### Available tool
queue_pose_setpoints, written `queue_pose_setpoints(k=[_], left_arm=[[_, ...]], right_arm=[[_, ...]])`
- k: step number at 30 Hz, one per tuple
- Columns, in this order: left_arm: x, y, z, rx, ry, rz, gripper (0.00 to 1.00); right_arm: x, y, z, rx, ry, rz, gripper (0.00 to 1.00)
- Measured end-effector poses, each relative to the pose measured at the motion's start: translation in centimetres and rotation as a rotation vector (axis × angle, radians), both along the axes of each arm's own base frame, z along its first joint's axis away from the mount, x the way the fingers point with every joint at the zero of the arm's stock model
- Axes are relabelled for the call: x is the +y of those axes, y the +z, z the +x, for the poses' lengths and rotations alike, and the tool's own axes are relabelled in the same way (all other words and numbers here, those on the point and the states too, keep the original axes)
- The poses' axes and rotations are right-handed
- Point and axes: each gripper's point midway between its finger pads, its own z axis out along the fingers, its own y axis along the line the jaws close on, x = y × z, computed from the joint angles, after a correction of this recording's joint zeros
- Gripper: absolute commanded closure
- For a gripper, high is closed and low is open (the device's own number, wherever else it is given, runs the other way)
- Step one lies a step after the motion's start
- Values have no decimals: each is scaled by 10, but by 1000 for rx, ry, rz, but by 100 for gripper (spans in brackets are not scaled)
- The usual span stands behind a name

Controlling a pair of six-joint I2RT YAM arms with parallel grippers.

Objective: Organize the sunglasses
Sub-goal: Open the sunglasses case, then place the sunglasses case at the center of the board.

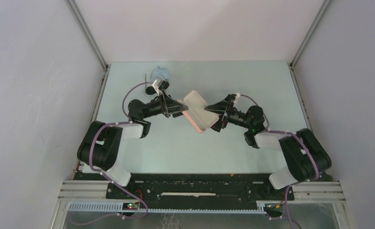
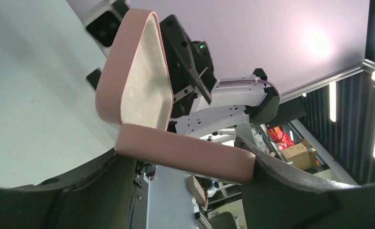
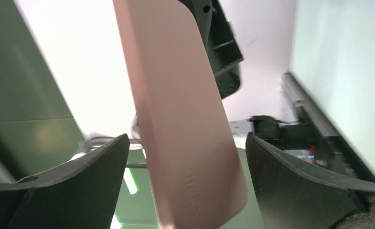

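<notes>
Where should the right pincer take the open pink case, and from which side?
Take the raised lid across its narrow width, from the right: the left pincer clamps the base, and the lid's back stands between the open right pincer's fingers.

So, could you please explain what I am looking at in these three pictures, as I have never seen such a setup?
These are two robot arms bolted to the near edge of a table. One picture looks down from above. The other two come from a camera on each wrist, so the dark shapes at the bottom are that arm's own fingers. The left end effector grips one half of an open pink case. The right end effector stands open around the other half, with gaps on both sides. A light blue cloth lies at the far side.
</notes>
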Motion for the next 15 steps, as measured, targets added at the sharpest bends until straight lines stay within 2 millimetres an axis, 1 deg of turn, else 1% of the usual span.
queue_pose_setpoints(k=[2, 5, 8, 9, 11, 13, 15], left_arm=[[-1, -5, 0, 28, -11, 7, 100], [-1, -7, -2, 47, -29, 12, 100], [0, -8, -5, 59, -51, 17, 100], [0, -8, -7, 61, -58, 19, 100], [0, -9, -10, 65, -77, 25, 100], [-1, -10, -13, 64, -91, 30, 100], [-2, -9, -17, 63, -108, 33, 100]], right_arm=[[-9, -3, 1, -43, -25, -68, 0], [-26, -6, 4, -116, -67, -209, 0], [-38, 7, 9, -238, -90, -347, 0], [-41, 14, 9, -295, -86, -382, 0], [-42, 22, 6, -375, -67, -422, 0], [-43, 22, 2, -426, -36, -447, 0], [-42, 14, -3, -438, -2, -463, 1]])
